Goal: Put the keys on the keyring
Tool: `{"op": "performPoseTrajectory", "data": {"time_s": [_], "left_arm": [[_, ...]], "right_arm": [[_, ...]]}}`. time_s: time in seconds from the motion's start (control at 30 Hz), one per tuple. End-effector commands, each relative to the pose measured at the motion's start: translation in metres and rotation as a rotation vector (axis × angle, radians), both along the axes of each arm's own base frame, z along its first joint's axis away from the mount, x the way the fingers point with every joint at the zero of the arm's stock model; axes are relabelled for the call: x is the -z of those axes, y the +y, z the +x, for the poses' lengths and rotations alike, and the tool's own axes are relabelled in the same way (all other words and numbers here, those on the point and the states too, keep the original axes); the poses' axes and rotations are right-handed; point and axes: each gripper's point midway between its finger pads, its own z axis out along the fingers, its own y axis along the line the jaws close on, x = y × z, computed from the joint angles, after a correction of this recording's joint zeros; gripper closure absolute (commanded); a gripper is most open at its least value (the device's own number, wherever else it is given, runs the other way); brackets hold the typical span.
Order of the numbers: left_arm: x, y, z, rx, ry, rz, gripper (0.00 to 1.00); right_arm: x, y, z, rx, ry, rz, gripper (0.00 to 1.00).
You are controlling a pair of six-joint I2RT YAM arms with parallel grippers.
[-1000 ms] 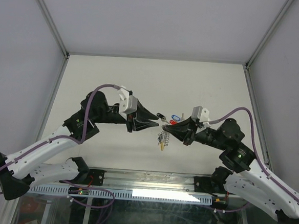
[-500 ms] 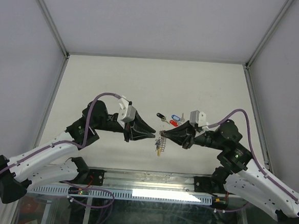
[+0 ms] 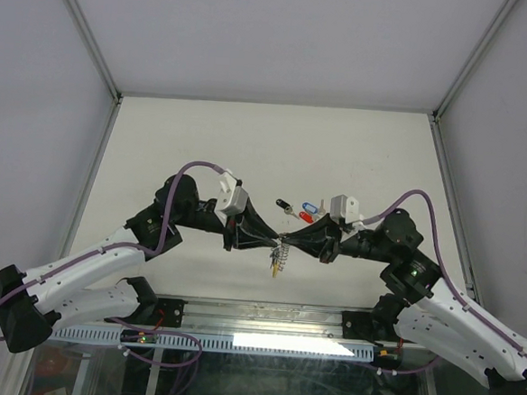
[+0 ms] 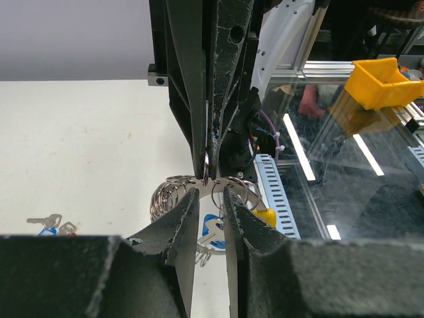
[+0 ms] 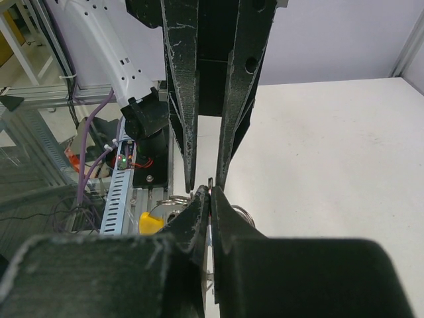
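Counter [image 3: 249, 142]. Nr centre of its near edge, R gripper [image 3: 290, 238] and L gripper [image 3: 272, 241] meet tip to tip. R jaws pinched shut on keyring [image 3: 281, 251], prob. to steady it; L jaws a slit apart, astride its wire. Loose keys [image 3: 306, 208] just behind.

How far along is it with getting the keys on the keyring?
Done: the keyring looks lifted, pinched in the right tool. In hand: the open left tool brackets it. Left: tagged keys lying loose on the table, not threaded.
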Motion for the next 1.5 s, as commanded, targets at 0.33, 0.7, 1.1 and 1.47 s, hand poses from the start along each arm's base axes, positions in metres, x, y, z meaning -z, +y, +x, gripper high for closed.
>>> {"op": "performPoseTrajectory", "data": {"time_s": [0.33, 0.7, 1.1, 1.47], "left_arm": [[-0.0258, -0.0060, -0.0037, 0.046, -0.063, -0.053, 0.81], [-0.0223, -0.0077, -0.0042, 0.061, -0.060, -0.039, 0.94], [-0.0261, -0.0051, -0.0002, 0.025, -0.085, -0.039, 1.00], [-0.0299, -0.0004, 0.0011, -0.011, -0.094, -0.053, 1.00]], "right_arm": [[-0.0352, 0.0029, -0.0034, -0.029, -0.073, 0.091, 1.00], [-0.0357, 0.0033, -0.0031, -0.028, -0.070, 0.097, 1.00], [-0.0331, 0.0038, -0.0058, -0.046, -0.061, 0.082, 1.00], [-0.0346, 0.0000, -0.0124, -0.062, -0.048, 0.078, 1.00]]}}
